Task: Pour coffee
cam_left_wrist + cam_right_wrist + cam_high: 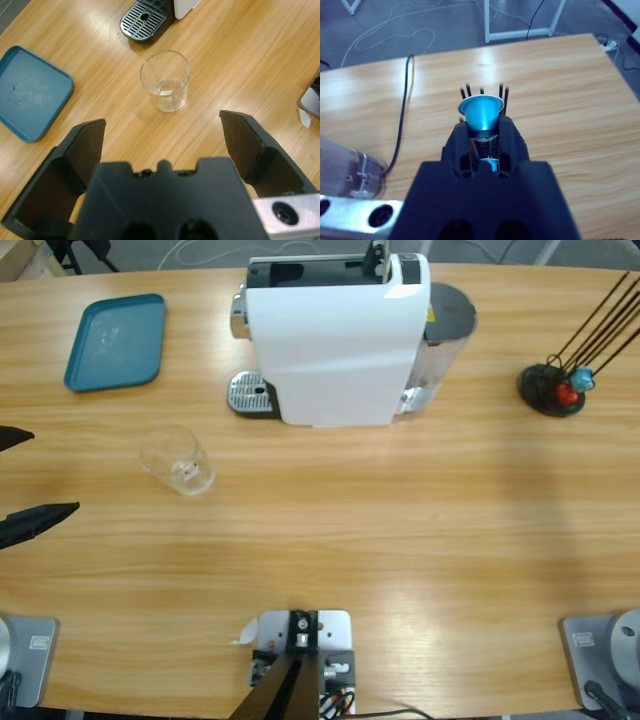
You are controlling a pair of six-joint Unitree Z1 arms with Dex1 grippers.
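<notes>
Left gripper [162, 135]: jaws spread wide, pointed at an empty clear glass [165, 80]. Right gripper [482, 131]: jaws clamped on a blue capsule [481, 113]. Coffee machine [335, 335]: stood behind the glass.

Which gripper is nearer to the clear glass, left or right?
Left. The left gripper faces the glass with jaws open; the right gripper, shut on a blue capsule, shows no glass.

A teal tray [31, 92] lies flat on the wooden table [420, 530], ahead and left of the left jaws. A white coffee machine [335, 335] stands far ahead, its metal drip grate [144, 18] facing them. A black capsule stand [552, 388] sits well apart, holding one red and one blue capsule.
</notes>
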